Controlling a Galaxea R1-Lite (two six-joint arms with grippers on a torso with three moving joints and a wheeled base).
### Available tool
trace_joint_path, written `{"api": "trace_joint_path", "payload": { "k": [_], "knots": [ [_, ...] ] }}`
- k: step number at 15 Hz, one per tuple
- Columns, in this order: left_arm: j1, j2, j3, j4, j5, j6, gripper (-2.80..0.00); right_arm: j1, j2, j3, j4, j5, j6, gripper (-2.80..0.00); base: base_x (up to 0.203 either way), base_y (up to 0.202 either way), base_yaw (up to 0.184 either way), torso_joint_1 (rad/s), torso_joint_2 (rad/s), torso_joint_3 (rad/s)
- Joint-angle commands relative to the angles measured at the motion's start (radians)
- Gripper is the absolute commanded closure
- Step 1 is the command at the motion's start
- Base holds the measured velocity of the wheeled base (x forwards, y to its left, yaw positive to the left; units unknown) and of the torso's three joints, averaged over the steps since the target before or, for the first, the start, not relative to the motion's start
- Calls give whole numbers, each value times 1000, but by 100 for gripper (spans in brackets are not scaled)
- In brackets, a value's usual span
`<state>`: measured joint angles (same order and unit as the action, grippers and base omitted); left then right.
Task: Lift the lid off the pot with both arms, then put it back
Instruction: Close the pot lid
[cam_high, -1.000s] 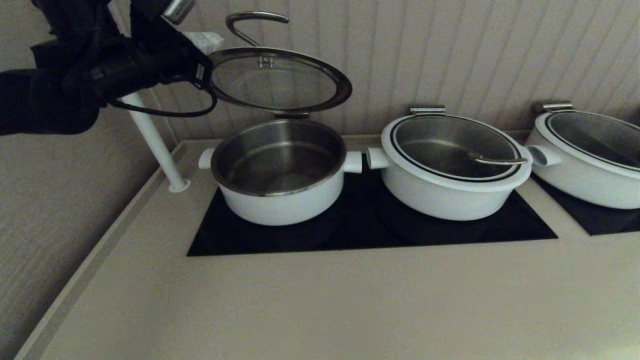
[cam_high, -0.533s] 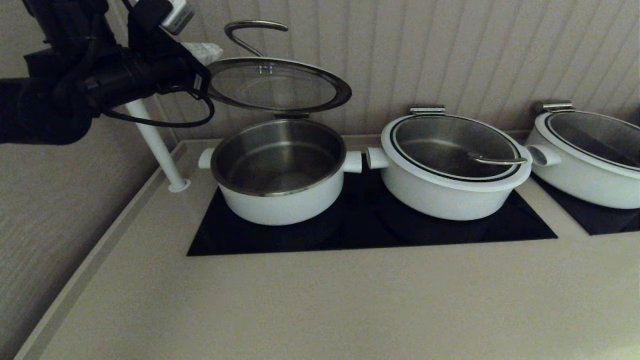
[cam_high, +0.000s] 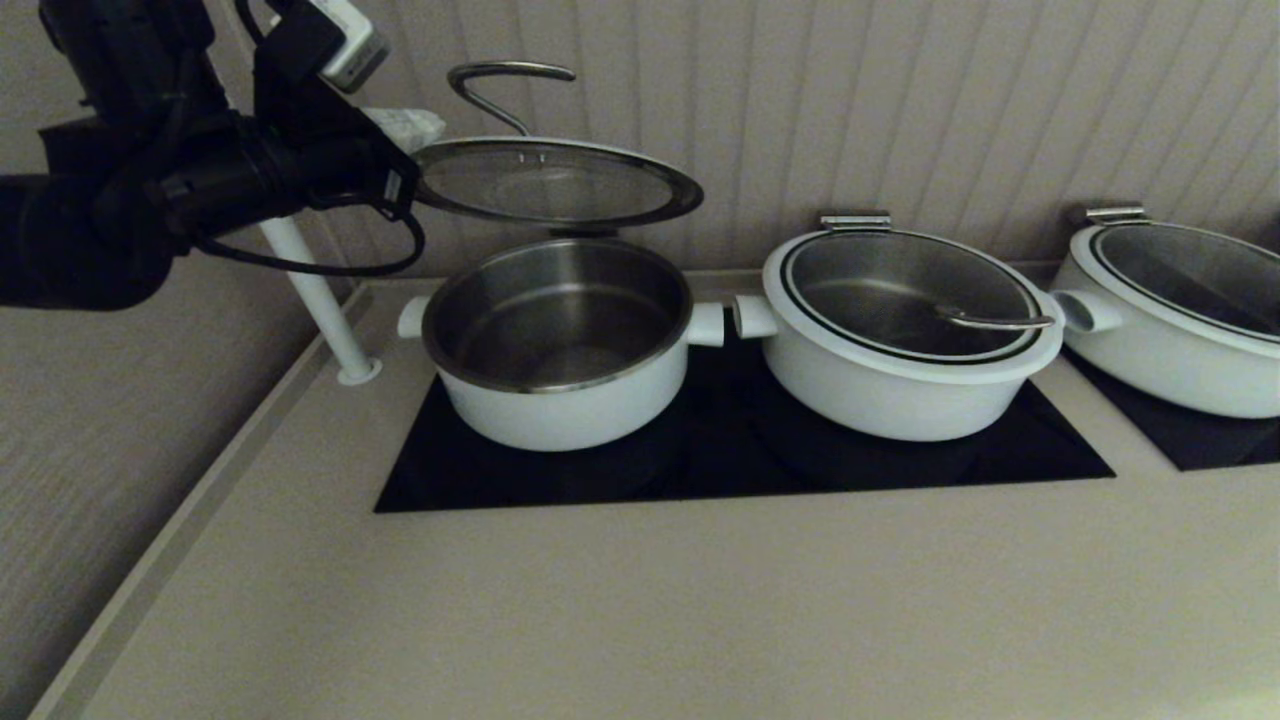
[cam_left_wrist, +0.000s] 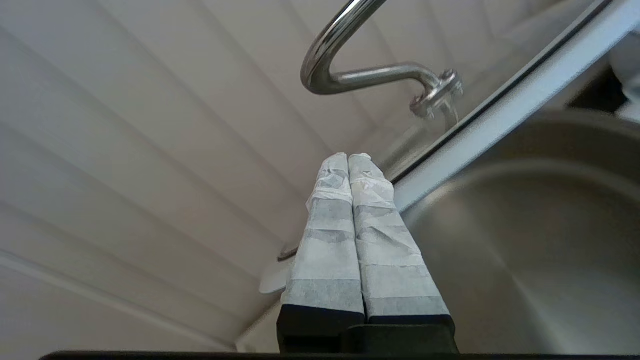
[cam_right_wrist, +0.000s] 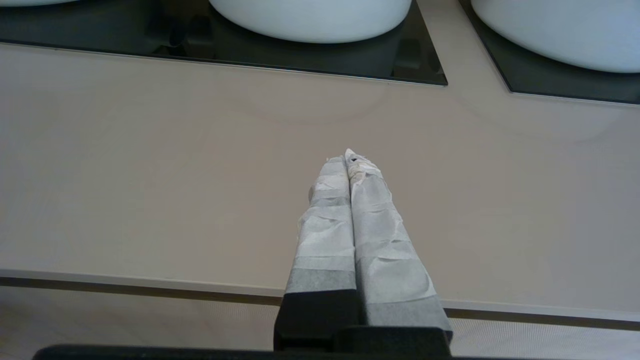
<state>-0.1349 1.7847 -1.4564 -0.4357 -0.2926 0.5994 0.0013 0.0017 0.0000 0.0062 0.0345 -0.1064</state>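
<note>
The lid (cam_high: 555, 185) hangs tilted above the open pot (cam_high: 560, 400), its far edge near the pot's back rim and its steel loop handle (cam_high: 500, 85) pointing up. My left gripper (cam_high: 405, 128) is at the lid's raised left edge. In the left wrist view its fingers (cam_left_wrist: 348, 159) are pressed together with nothing between them, their tips against the lid's white rim (cam_left_wrist: 500, 107), with the pot's steel inside (cam_left_wrist: 525, 250) below. My right gripper (cam_right_wrist: 348, 157) is shut and empty over the counter near its front edge, out of the head view.
Two wider white pots with lids (cam_high: 900, 330) (cam_high: 1180, 310) stand to the right on the black cooktops (cam_high: 740, 460). A white pole (cam_high: 310, 290) rises at the back left below my left arm. A ribbed wall stands close behind the pots.
The lid's raised left edge has come down, so the lid lies flatter and closer to the pot. My left gripper has dropped with it. The right arm has not moved.
</note>
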Motion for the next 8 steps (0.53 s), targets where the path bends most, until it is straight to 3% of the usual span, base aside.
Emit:
{"api": "trace_joint_path", "payload": {
  "k": [1,8],
  "knots": [
    [0,-29,40,-5,-2,3,0,0,1,0,0,1,-1,0,0,0,0,0,0,0],
    [-2,-57,100,-5,-2,5,0,0,1,0,0,1,-1,0,0,0,0,0,0,0]
  ]
}}
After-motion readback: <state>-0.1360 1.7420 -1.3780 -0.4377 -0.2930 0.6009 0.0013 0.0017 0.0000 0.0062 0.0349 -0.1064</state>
